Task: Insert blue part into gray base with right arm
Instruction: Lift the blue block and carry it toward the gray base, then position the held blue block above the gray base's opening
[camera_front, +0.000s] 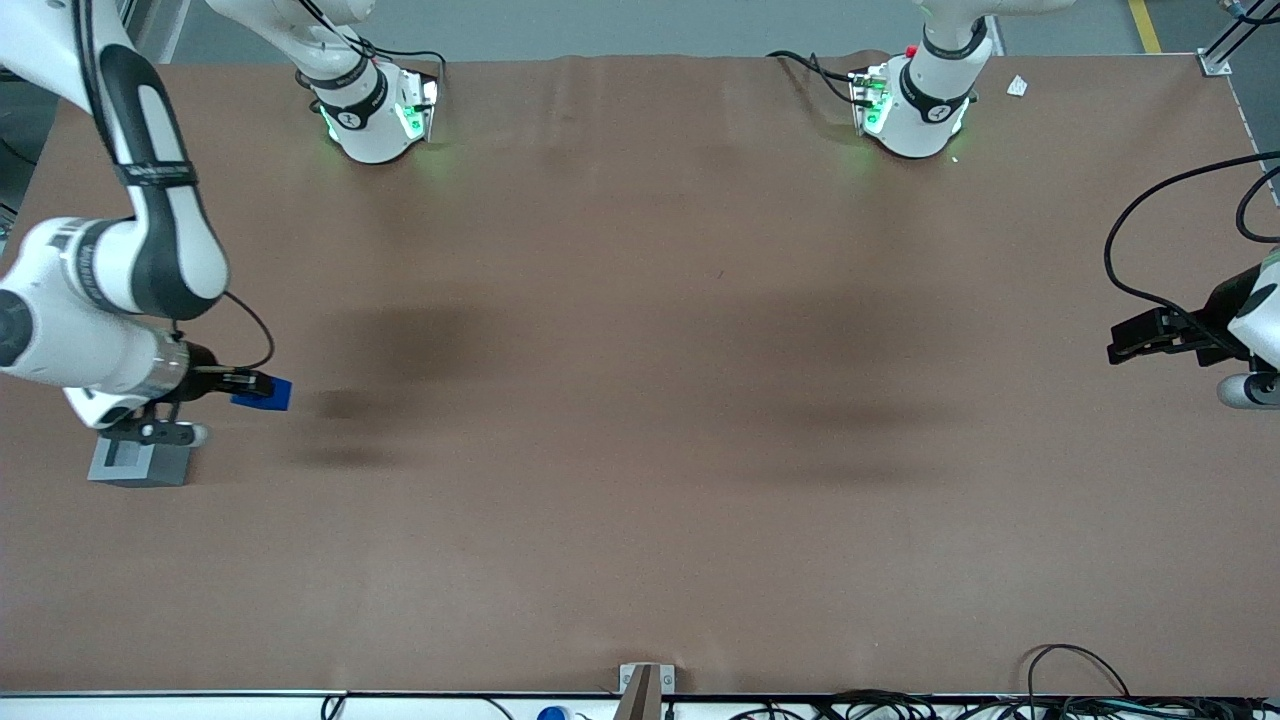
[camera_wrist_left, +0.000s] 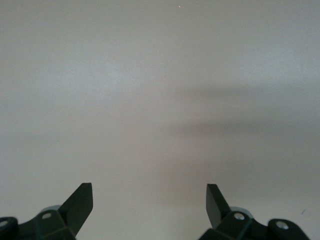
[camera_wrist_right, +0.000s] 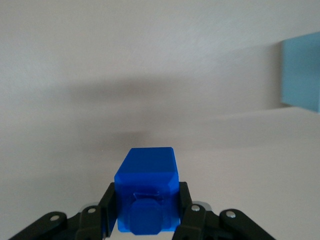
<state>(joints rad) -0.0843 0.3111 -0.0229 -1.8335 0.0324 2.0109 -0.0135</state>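
My right arm's gripper is shut on the blue part, a small bright-blue block held off the brown table at the working arm's end. In the right wrist view the blue part sits clamped between the two black fingers, its stub facing the camera. The gray base rests on the table a little nearer the front camera than the gripper, partly covered by the wrist. One pale face of the gray base also shows in the right wrist view, apart from the blue part.
The brown table stretches wide toward the parked arm's end. Two arm bases stand along the table's edge farthest from the front camera. A small metal bracket sits at the near edge, with cables along it.
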